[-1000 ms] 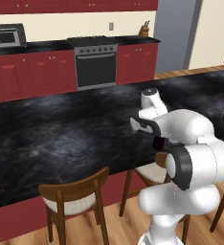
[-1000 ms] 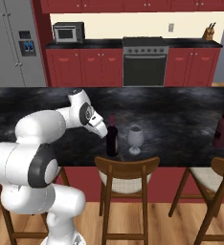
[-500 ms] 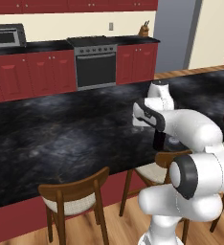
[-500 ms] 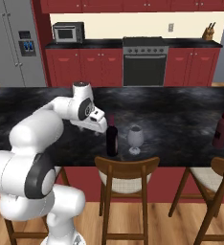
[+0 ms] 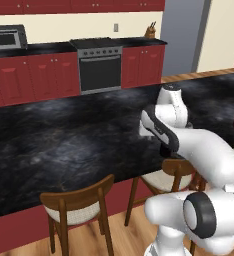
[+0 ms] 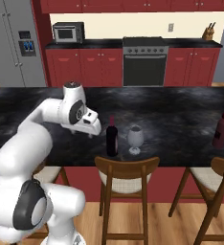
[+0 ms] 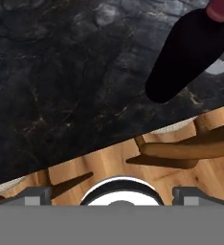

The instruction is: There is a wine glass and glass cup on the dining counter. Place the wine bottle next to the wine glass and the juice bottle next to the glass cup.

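The arm [image 6: 42, 124] is built of glossy white, rounded shells, thick tubes joined by bulbous elbows. Dark grey bands ring the joints, and a large round dark grey cap [image 6: 27, 211] with a paler grey centre covers the side of a lower joint. The white hand [image 6: 87, 123] carries a black strip along its edge.

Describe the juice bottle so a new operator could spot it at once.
Look along the dining counter, the long black marble-like top with a red base. Far right of the wine bottle and wine glass, the juice bottle stands near the front edge. It is shorter, wider, dark red, capped.
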